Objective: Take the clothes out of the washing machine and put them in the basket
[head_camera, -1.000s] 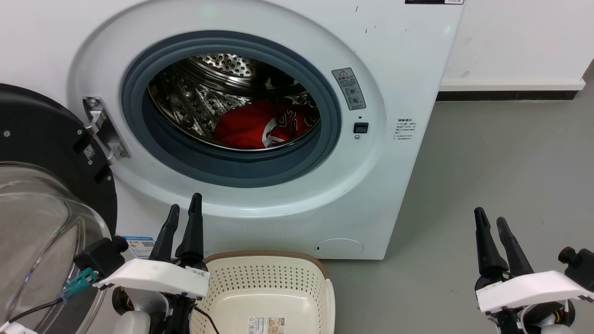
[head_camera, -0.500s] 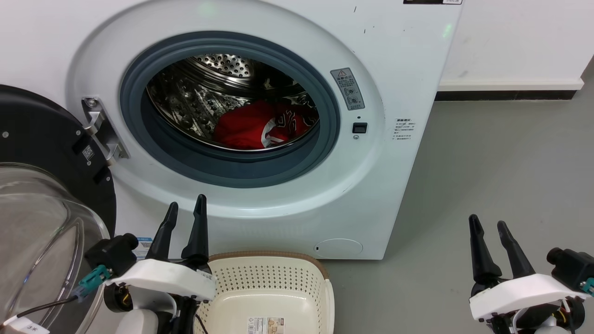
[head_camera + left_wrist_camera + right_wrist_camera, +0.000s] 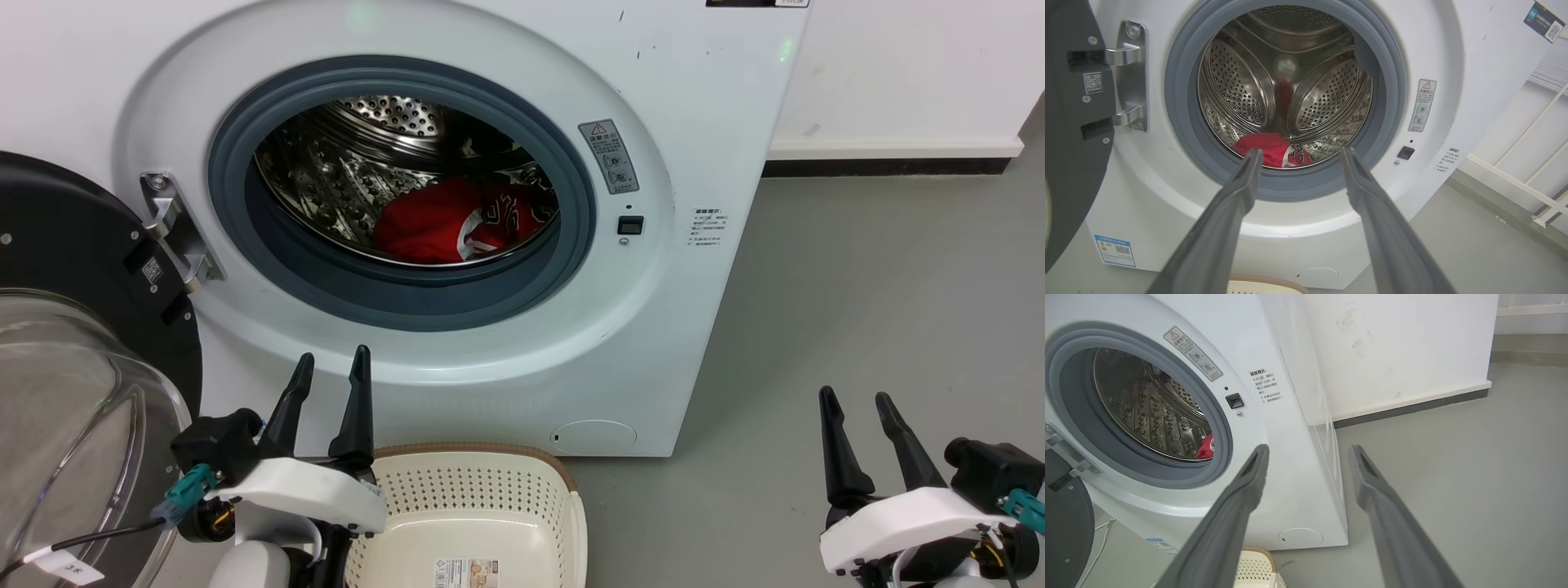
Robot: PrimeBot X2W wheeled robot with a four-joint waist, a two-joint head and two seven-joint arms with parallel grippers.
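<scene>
Facing the washing machine (image 3: 718, 106), its door (image 3: 73, 237) swung wide to its left, I am at the very start; nothing has been lifted, and the reach into the drum (image 3: 343, 171) is the step in hand. The clothes (image 3: 424, 224), one red garment with white trim, lie crumpled low in the drum, inside the washing machine; the basket (image 3: 469, 490) stands on the floor just in front of the washing machine, below the porthole, a label showing on its bottom. My left end effector (image 3: 334, 355) hovers before the washing machine, beside the basket, fingers parted, holding nothing, aimed at the porthole; my right end effector (image 3: 854, 394) hangs off the washing machine's right corner, likewise parted and bare. Next, I judge, the left end effector must rise over the grey seal, dip to the garment and close on a bunched fold; soft cloth may snag on that seal coming out.
</scene>
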